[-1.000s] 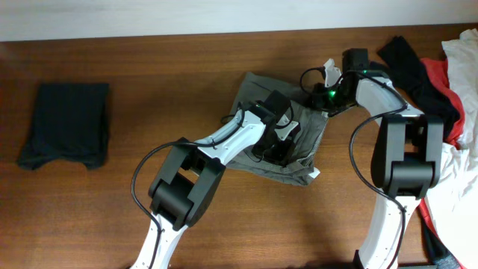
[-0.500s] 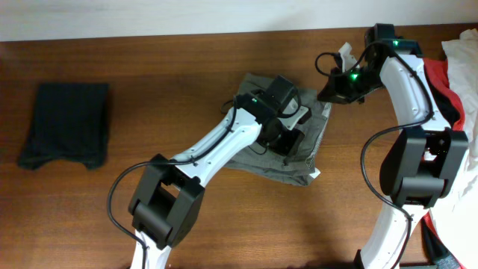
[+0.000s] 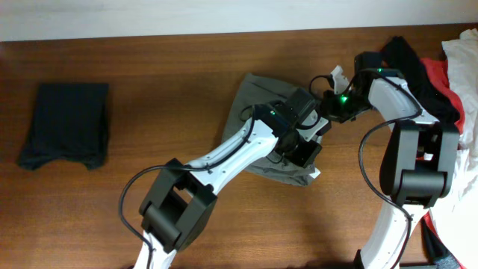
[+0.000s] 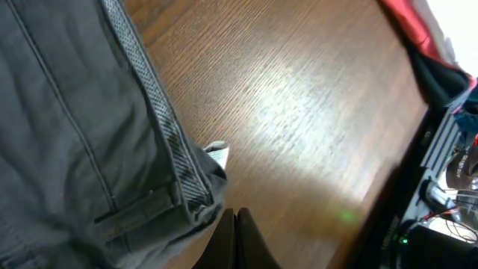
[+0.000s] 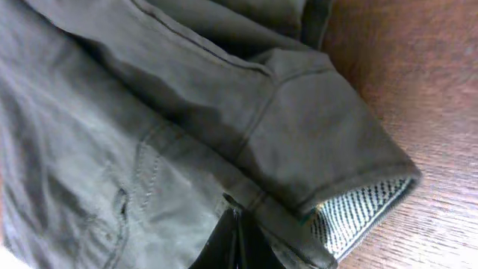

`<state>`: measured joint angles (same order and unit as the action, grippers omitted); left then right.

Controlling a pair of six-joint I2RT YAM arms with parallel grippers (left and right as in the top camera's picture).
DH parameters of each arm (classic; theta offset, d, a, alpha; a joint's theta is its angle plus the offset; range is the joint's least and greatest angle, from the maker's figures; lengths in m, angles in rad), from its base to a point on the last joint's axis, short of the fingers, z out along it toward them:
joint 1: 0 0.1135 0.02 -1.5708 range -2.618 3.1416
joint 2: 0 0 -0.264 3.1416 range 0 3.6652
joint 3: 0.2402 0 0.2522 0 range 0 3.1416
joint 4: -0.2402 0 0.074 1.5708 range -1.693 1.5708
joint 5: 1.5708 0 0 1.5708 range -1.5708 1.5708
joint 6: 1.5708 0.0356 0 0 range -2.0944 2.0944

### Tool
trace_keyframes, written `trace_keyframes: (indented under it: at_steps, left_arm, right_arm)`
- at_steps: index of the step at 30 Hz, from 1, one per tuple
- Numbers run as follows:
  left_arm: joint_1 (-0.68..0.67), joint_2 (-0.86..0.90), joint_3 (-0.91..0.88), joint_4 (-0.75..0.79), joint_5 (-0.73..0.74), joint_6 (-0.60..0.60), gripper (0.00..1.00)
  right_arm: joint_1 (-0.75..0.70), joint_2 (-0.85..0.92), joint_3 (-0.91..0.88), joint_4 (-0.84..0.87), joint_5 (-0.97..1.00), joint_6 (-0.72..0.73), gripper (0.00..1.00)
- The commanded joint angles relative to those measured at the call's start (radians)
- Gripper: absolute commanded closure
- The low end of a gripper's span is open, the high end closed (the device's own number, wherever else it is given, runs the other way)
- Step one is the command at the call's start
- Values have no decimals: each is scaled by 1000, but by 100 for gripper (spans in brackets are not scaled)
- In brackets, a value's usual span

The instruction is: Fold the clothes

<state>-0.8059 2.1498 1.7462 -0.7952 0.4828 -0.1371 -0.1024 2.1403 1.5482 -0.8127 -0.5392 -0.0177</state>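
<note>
Wood bench, centre-right: grey-khaki trousers lie rumpled. At waistband corner, left fingers together; right fingers together against fabric, pinch unclear. Black garment far left; mixed pile rt edge.

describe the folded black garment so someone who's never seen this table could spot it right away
Start at the brown wooden table and go to its far left end. The folded black garment lies there flat and alone, a neat dark rectangle. The grey-khaki trousers sit mid-table, and the other clothes form a loose heap of black, red and white at the right edge.
</note>
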Motion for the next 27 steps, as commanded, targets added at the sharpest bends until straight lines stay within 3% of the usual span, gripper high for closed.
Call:
trace_keyframes:
  at_steps: [1,11,20,24,27]
  left_arm:
    - [3,81,-5,2,8,18,100]
    - [1,206,-5,1,116,19,100]
    - [23,102,28,-18,112,29,100]
    - [66,-29,43,-55,11,29,100]
    - [102,-114,43,-116,-150,-32,100]
  right_arm:
    - [-3,3,-43,38,9,19,96]
    - [-3,11,-84,100,28,18,96]
    - [-4,9,-31,74,-10,26,95]
    - [-4,-8,94,-53,-11,26,92]
    - [-4,-26,233,-197,-8,26,90]
